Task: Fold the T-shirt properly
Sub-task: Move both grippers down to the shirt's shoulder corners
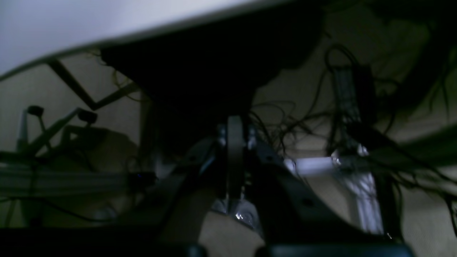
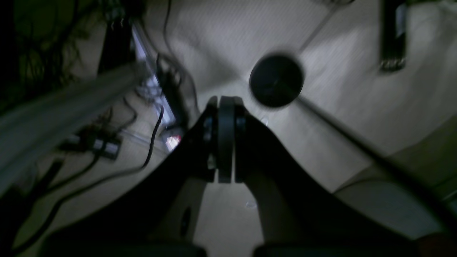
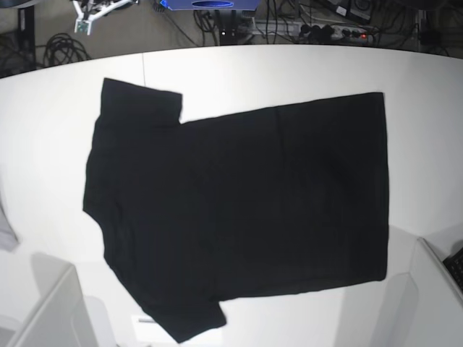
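The black T-shirt (image 3: pixel 246 210) lies spread flat on the white table (image 3: pixel 289 72), plain side up. Its sleeves are at the left and its hem at the right. No print shows. My right gripper appears at the top left edge of the base view. In the left wrist view my left gripper (image 1: pixel 234 142) is shut and empty, below the table's edge (image 1: pixel 107 25), with a dark shape (image 1: pixel 214 53) above it that I cannot identify. In the right wrist view my right gripper (image 2: pixel 226 139) is shut and empty, over the floor.
White boxy shapes show at the bottom left (image 3: pixel 51 311) and bottom right (image 3: pixel 434 289) of the base view. Cables and power strips (image 3: pixel 318 29) lie on the floor behind the table. A black round disc (image 2: pixel 276 80) and cables (image 2: pixel 153 135) lie below the right gripper.
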`<state>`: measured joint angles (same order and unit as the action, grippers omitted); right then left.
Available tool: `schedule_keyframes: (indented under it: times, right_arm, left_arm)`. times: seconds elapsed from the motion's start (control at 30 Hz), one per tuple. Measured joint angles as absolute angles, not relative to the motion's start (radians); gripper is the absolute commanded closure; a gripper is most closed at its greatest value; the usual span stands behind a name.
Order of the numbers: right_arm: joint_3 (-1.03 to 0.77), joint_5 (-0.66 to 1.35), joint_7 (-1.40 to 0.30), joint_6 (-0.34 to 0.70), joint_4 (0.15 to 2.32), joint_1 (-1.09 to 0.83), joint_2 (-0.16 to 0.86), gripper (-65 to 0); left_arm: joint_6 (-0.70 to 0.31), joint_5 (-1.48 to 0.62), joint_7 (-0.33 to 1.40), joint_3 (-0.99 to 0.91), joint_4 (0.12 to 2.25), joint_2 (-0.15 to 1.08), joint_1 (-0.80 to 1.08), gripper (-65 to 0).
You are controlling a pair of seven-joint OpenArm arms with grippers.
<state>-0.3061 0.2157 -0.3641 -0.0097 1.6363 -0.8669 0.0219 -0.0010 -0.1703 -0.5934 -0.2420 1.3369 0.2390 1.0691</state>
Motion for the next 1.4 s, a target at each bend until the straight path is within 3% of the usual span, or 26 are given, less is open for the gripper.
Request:
schedule_keyframes:
  times: [0.27, 0.5, 0.6, 0.7, 0.73, 0.87, 0.9, 0.93, 1.1, 1.2, 1.4]
  right_arm:
    - [-0.362, 0.224, -0.415, -0.007, 1.884, -0.902, 0.018, 0.0]
    - [-0.36, 0.23, -0.418, -0.002, 1.994, -0.792, 0.012, 0.0]
    - [-0.368, 0.318, -0.423, -0.007, 1.994, -0.739, -0.014, 0.0]
    - [-0.362, 0.418, -0.432, -0.004, 1.996, -0.73, -0.012, 0.0]
    - [-0.362, 0.456, -0.45, -0.004, 1.996, -0.725, -0.002, -2.0]
    - [-0.36, 0.671, -0.55, -0.01, 1.997, -0.682, 0.081, -36.2]
    - [-0.361, 0.739, -0.57, -0.005, 1.997, -0.672, 0.105, -41.6]
    - [-0.362, 0.795, -0.57, 0.012, 1.996, -0.669, 0.129, -42.6]
    - [-0.368, 0.885, -0.574, 0.037, 1.975, -0.602, 0.187, -35.1]
    - [-0.361, 0.887, -0.572, 0.017, 1.914, -0.555, 0.187, -35.1]
    - [-0.362, 0.883, -0.579, -0.003, 1.768, -0.509, 0.207, -35.0]
  left_arm:
    - [-0.001, -0.21, -0.595, -0.257, 1.534, 0.24, 1.107, 0.0]
    - [0.001, -0.212, -0.589, -0.26, 1.673, 0.244, 1.111, 0.0]
    - [0.0, -0.216, -0.574, -0.259, 1.705, 0.241, 1.108, -15.1]
    - [0.001, -0.358, -0.491, -0.259, 1.744, 0.25, 1.098, -28.5]
    - [0.001, -0.412, -0.471, -0.259, 1.752, 0.253, 1.092, -30.9]
    - [0.001, -0.502, -0.429, -0.259, 1.757, 0.269, 1.072, -33.6]
    - [0.001, -0.502, -0.434, -0.259, 1.757, 0.276, 1.072, -33.7]
    - [0.001, -0.503, -0.435, -0.26, 1.757, 0.278, 1.072, -33.7]
    - [0.002, -0.507, -0.429, -0.26, 1.757, 0.272, 1.036, -33.6]
    - [0.001, -0.516, -0.429, -0.26, 1.756, 0.273, 1.024, -34.6]
    - [-0.044, -0.772, -0.423, -0.257, 1.75, 0.34, 1.02, -34.6]
